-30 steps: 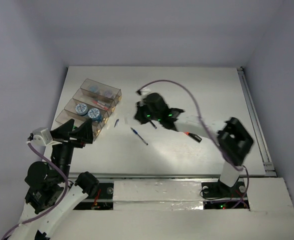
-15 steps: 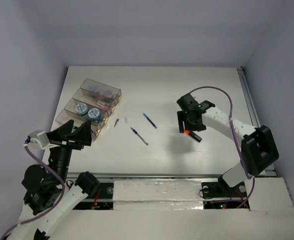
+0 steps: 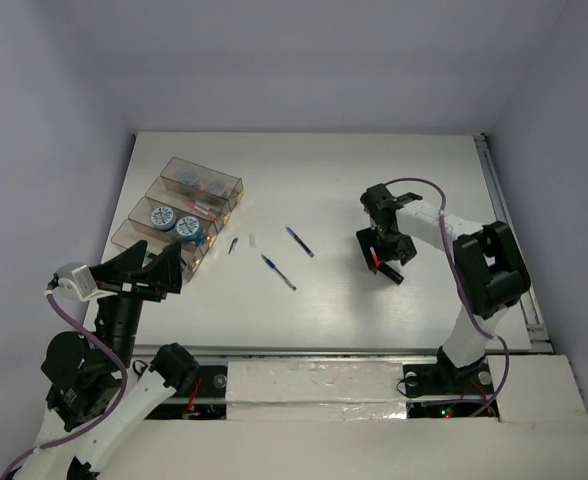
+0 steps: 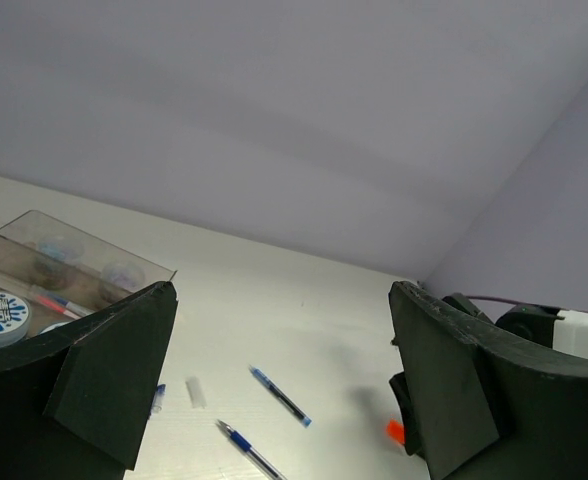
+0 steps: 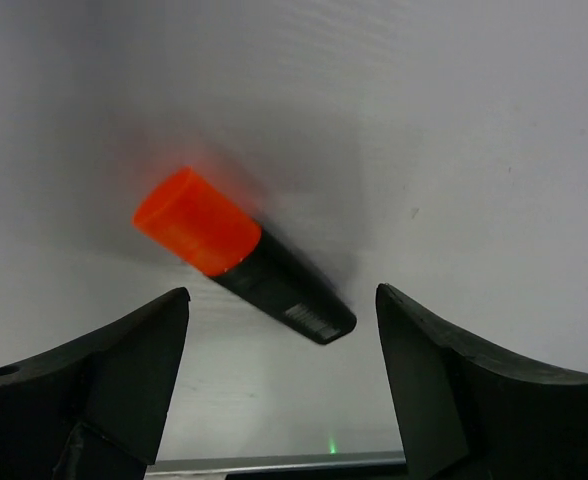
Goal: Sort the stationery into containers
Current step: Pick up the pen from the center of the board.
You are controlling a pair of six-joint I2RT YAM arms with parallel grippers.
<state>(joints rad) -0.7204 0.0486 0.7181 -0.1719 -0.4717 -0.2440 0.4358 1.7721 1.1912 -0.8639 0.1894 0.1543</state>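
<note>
The right gripper (image 3: pixel 381 248) hangs low over the right half of the table (image 3: pixel 304 170), its fingers spread wide and holding nothing. Between them (the wrist camera shows it best) the orange-capped marker (image 5: pixel 236 258) lies flat on the table, touching neither finger. The left gripper (image 4: pixel 282 300) is also open and empty, at the near left, just beside the containers (image 3: pixel 236 190). Two patterned rolls (image 3: pixel 162 216) sit inside the containers. Two blue pens (image 3: pixel 299 241) and a tiny white piece (image 3: pixel 252 241) lie mid-table.
</note>
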